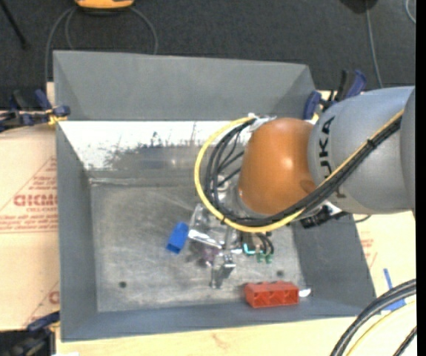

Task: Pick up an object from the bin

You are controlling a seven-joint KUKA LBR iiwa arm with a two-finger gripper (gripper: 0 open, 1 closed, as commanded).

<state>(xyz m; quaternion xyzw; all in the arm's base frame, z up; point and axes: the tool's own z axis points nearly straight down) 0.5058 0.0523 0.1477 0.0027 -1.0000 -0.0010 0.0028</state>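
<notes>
We see the gripper [218, 267] low over the middle of the bin [124, 228], hanging beneath the arm's orange cover [275, 165] and its looped cables [202, 170]. We cannot tell whether it is spread or pressed together, nor whether anything sits in it, because its metal parts blur into the clutter beneath. Nearest to it is a small blue block [176, 238], just beside it on the view's left. A tiny greenish piece [261, 253] lies just to the right, and a red brick [272, 294] rests apart, close to the near wall. To do this step well, we judge that we should first settle on one thing, centre squarely over it, and descend straight, so that a sideways nudge does not send it skidding. The blue block looks like hard, smooth plastic with flat faces, which should give a sure pinch across parallel sides. The red brick is longer, studded on top, and best taken across its narrow width. The floor is bare, scuffed grey metal, so light pieces probably slide easily.
</notes>
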